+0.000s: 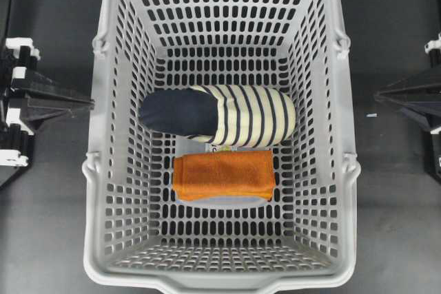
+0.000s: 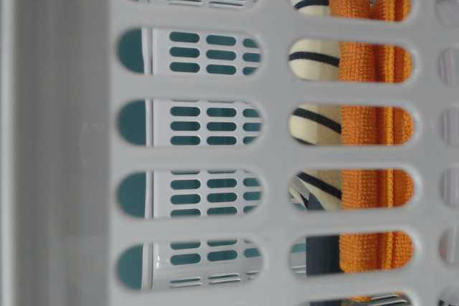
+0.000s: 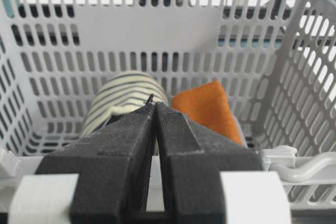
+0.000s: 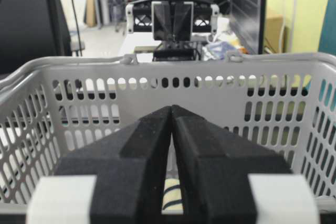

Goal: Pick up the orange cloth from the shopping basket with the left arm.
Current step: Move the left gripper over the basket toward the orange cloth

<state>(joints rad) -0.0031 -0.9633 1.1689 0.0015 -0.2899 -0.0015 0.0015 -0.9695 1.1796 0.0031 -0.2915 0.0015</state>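
Note:
The orange cloth (image 1: 222,174) lies folded flat on the floor of the grey shopping basket (image 1: 103,170), just in front of the striped roll. It also shows in the left wrist view (image 3: 207,109) and through the wall slots in the table-level view (image 2: 373,127). My left gripper (image 1: 88,103) is shut and empty, outside the basket's left wall; in its wrist view the tips (image 3: 154,103) meet above the near rim. My right gripper (image 1: 379,94) is shut and empty outside the right wall, tips together (image 4: 171,107).
A navy and cream striped fabric roll (image 1: 220,115) lies across the basket's middle, a narrow gap from the cloth's far edge. A pale flat sheet (image 1: 220,202) shows under the cloth. The basket's tall slotted walls (image 3: 157,35) stand between both grippers and the contents.

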